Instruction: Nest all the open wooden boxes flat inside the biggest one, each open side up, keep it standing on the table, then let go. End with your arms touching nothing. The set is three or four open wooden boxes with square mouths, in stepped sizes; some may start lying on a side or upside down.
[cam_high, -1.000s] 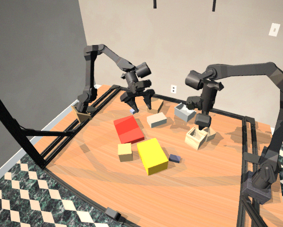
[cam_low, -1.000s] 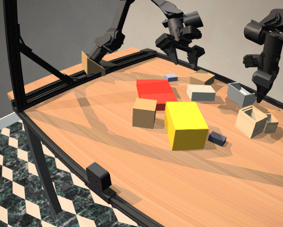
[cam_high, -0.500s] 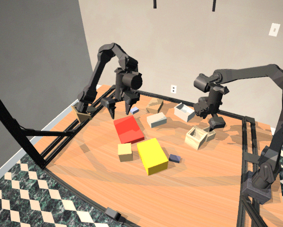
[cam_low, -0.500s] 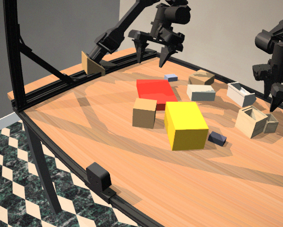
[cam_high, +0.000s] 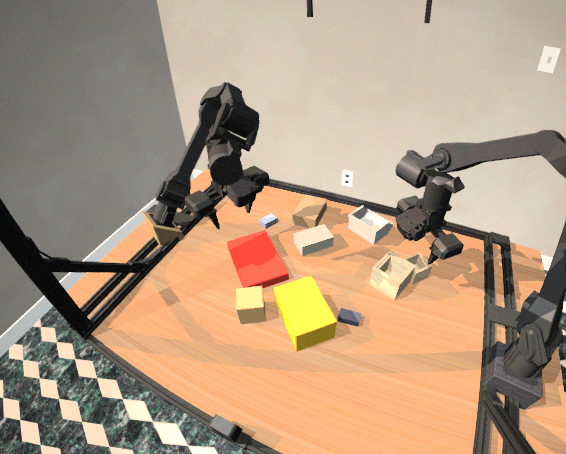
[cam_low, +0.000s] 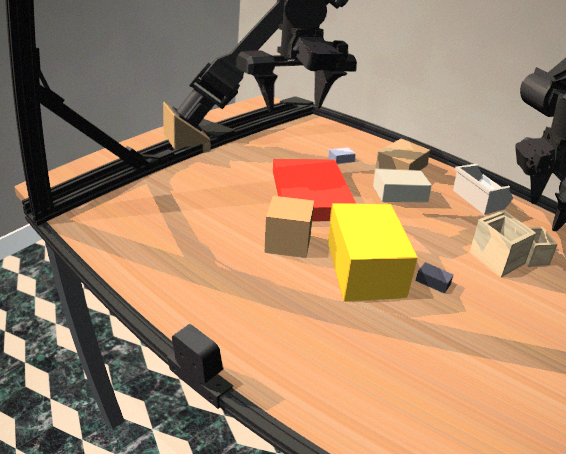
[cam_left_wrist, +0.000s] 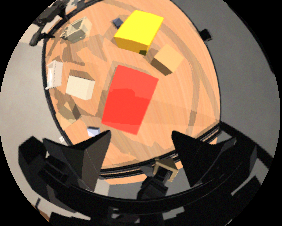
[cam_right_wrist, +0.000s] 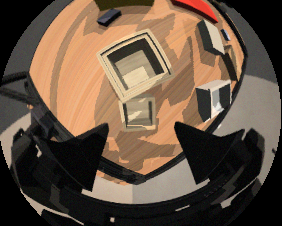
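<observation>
The largest pale wooden box (cam_high: 384, 285) (cam_low: 516, 259) (cam_right_wrist: 111, 76) stands upright, open side up. A second rim inside it shows a nested box (cam_right_wrist: 135, 75). A small open wooden box (cam_high: 423, 273) (cam_low: 541, 256) (cam_right_wrist: 139, 113) stands upright close beside it, open side up; I cannot tell if they touch. My right gripper (cam_low: 546, 215) (cam_right_wrist: 142, 126) is open and empty, above and beyond the small box; one of its fingers is hidden in the top view. My left gripper (cam_high: 233, 219) (cam_low: 295, 108) (cam_left_wrist: 141, 134) is open and empty, raised behind the red block.
A red block (cam_high: 257, 259), a yellow block (cam_high: 304, 305), a tan block (cam_high: 250, 302) and a dark block (cam_high: 349, 317) lie on the table (cam_high: 400, 400). Farther back are a pale block (cam_high: 313, 240), a white open container (cam_high: 362, 229), a brown block (cam_high: 309, 211) and a small blue block (cam_high: 269, 220).
</observation>
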